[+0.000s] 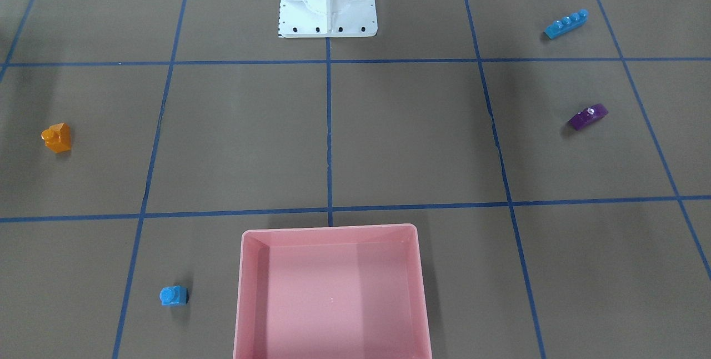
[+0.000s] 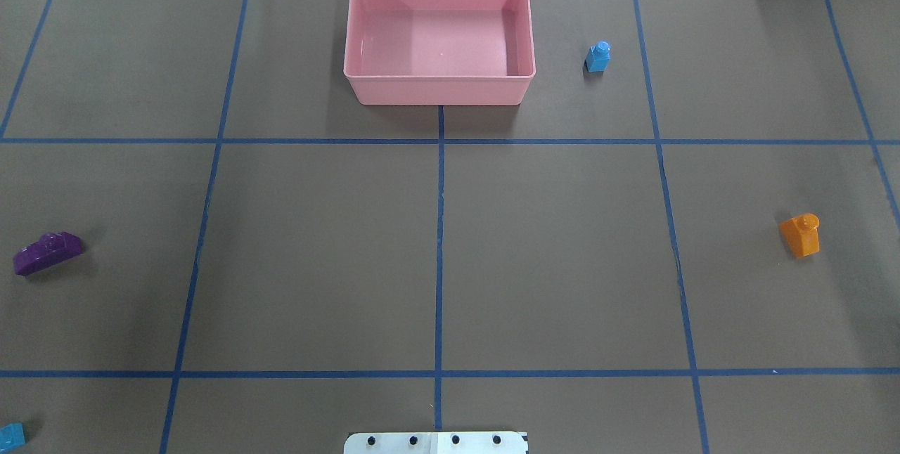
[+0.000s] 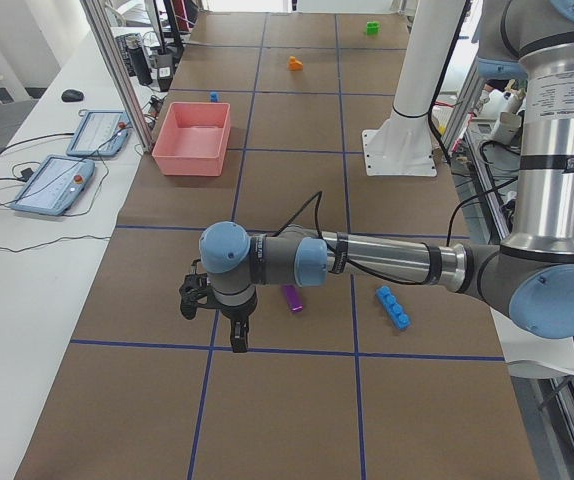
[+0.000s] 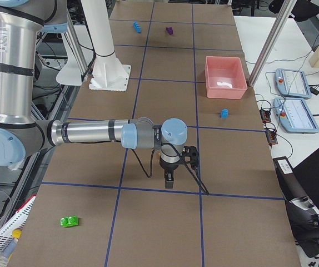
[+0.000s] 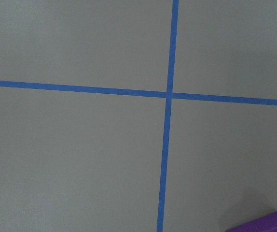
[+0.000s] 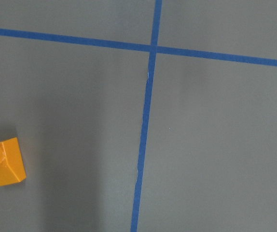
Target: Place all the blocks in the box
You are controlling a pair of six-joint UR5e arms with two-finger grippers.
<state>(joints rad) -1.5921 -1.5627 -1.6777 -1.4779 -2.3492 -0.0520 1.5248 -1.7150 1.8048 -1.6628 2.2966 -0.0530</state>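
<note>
The pink box (image 2: 436, 92) stands empty at the table's far middle edge. Just to its right is the tiny blue block (image 2: 598, 56). An orange block (image 2: 800, 235) sits far right and shows in the right wrist view (image 6: 4, 162). Far left lies the purple block (image 2: 46, 252), near the long blue block (image 1: 565, 24). A green block (image 4: 69, 221) lies in the table's right end squares. My left gripper (image 3: 237, 338) hovers beside the purple block (image 3: 292, 298). My right gripper (image 4: 169, 179) hovers over the right side. I cannot tell whether either is open or shut.
The white robot base (image 1: 328, 14) stands at the near middle edge. Blue tape lines divide the brown table into squares. Two tablets (image 3: 52, 185) and cables lie on a white side bench past the box. A dark laptop (image 4: 315, 183) sits there too.
</note>
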